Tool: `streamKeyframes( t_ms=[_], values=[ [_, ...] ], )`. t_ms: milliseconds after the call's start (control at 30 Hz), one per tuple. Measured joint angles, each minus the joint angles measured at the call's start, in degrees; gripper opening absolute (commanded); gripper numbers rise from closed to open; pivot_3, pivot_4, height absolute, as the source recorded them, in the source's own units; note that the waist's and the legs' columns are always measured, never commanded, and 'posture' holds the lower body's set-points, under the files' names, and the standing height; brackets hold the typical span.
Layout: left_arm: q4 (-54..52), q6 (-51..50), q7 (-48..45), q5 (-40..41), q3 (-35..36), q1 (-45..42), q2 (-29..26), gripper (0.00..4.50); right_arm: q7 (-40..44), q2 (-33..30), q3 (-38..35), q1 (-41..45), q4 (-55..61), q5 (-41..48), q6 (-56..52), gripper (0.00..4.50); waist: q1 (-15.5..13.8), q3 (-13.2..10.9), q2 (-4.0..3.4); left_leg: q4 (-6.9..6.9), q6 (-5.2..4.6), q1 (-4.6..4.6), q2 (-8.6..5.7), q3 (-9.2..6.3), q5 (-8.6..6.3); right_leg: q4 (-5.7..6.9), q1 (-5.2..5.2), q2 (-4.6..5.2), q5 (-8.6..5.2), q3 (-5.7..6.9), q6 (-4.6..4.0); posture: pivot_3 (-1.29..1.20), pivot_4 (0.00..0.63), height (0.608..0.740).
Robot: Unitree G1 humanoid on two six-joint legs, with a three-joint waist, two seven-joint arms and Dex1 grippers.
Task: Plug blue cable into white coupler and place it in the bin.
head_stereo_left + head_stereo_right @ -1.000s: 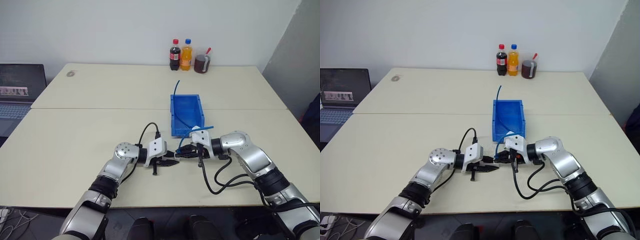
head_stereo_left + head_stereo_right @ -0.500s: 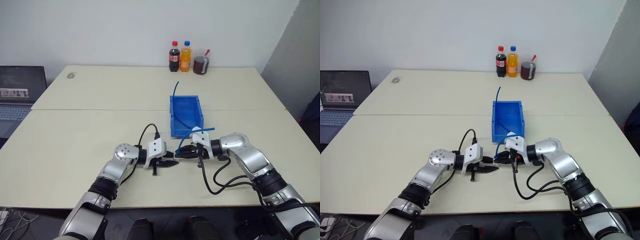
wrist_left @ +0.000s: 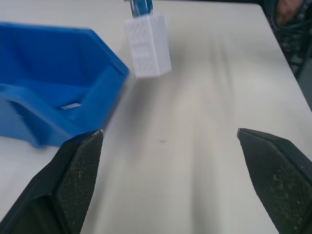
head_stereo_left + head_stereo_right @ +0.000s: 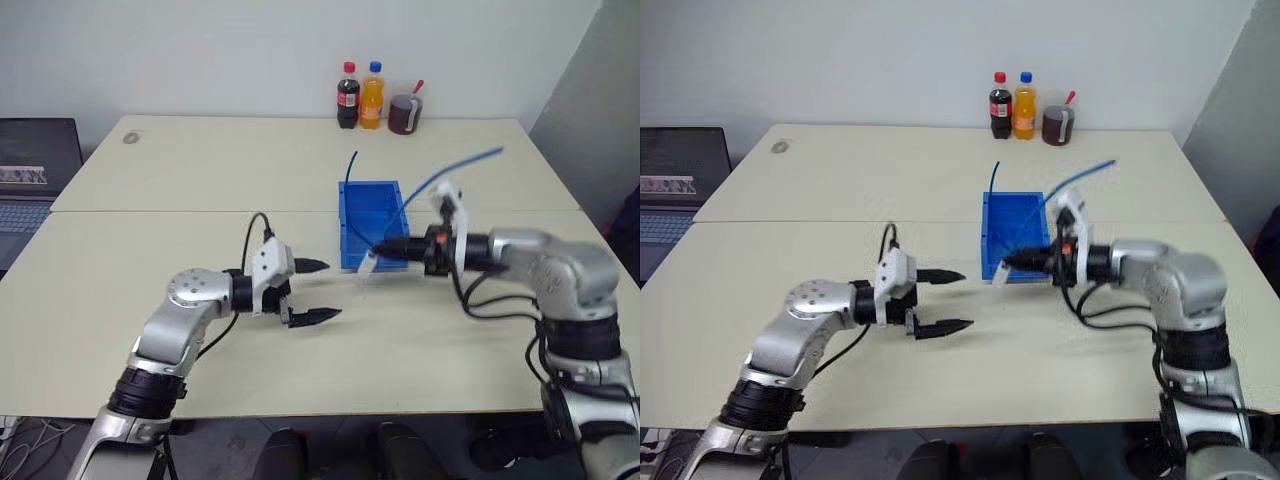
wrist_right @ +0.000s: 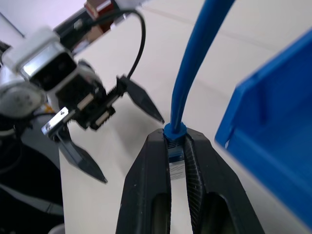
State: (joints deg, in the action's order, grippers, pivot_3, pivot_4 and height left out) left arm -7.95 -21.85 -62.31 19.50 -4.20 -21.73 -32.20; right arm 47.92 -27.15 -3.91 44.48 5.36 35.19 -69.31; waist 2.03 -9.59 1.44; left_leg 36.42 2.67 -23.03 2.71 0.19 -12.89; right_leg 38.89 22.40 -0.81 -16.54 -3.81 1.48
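Black fingers of right gripper (image 5: 176, 141) clamped on blue cable (image 5: 195, 73) at its plug end, white coupler (image 3: 147, 45) hanging from that end, above the table (image 4: 180, 180) just beside front lip of the bin (image 4: 368, 215). Cable arcing up past the bin's right side. Left gripper (image 4: 312, 291) spread wide, empty, just left of the bin, facing the coupler. 2 bottles (image 4: 359, 95) far behind the bin.
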Motion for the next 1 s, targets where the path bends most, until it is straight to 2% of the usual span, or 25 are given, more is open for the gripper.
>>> streamKeyframes(
  t_ms=[167,233,333,467,700,833,900,1000],
  values=[
    [-2.9,-4.1,7.4,0.9,2.5,0.8,2.2,4.49,-2.8,1.2,1.6,11.1,-21.9,-6.3,8.2,0.15,0.0,-0.2,0.21,-0.09,0.0,-0.02,-0.02,0.21,0.0,-0.02,0.11,0.01,0.02,-0.05,-0.03,0.0,0.15,0.74],
    [-4.3,-4.7,9.2,1.1,2.4,2.1,2.6,4.5,-3.0,2.0,2.4,14.3,-29.4,-8.8,12.6,0.83,0.0,-0.2,0.26,-0.19,0.0,-0.21,-0.01,0.31,0.0,-0.01,0.38,0.01,0.11,-0.14,-0.18,0.0,0.15,0.74],
    [-6.4,-5.7,11.1,2.1,2.6,3.8,3.0,4.5,-3.1,3.1,2.8,17.4,-37.6,-11.2,17.4,1.55,0.0,-0.2,0.27,-0.16,0.02,-0.91,0.01,0.3,0.02,0.12,1.12,0.01,0.19,-0.14,-0.27,0.0,0.15,0.74],
    [-8.0,-6.8,14.1,2.7,3.7,5.8,3.0,4.5,-2.9,3.4,2.8,18.6,-42.4,-12.6,20.4,2.61,-0.2,-0.2,0.26,-0.27,0.02,-1.01,0.01,0.28,0.02,0.03,1.18,0.08,0.18,-0.15,-0.27,0.0,0.15,0.74],
    [-7.9,-8.4,18.5,3.0,4.5,5.6,3.5,4.5,-3.1,3.3,2.9,18.9,-41.6,-14.5,22.4,4.48,-0.2,-0.2,0.26,-0.25,0.02,-0.98,-0.03,0.29,0.02,0.11,1.18,0.09,0.18,-0.08,-0.26,0.0,0.15,0.74],
    [-7.1,-9.3,22.1,2.9,5.4,4.0,3.7,4.5,-4.4,1.0,3.1,14.8,-33.3,-16.1,23.3,4.49,-0.3,-0.2,0.27,-0.24,0.02,-0.99,-0.03,0.24,0.02,0.09,1.16,0.09,0.18,-0.02,-0.26,0.0,0.15,0.74],
    [-6.8,-10.0,24.0,3.0,7.6,4.2,3.8,4.5,-5.4,-1.7,3.2,8.9,-25.1,-17.8,26.2,4.49,-0.5,-0.2,0.28,-0.23,0.02,-1.07,-0.03,0.13,0.02,0.04,1.14,0.11,0.17,-0.01,-0.24,0.0,0.15,0.74],
    [-6.7,-10.3,27.3,2.8,10.3,5.0,4.0,4.5,-10.6,-2.0,1.6,0.9,-14.9,-19.4,28.7,4.49,-0.4,-0.2,0.29,-0.26,0.03,-1.08,-0.03,0.11,0.02,0.06,1.19,0.13,0.16,-0.08,-0.22,0.0,0.15,0.74]
  ],
)
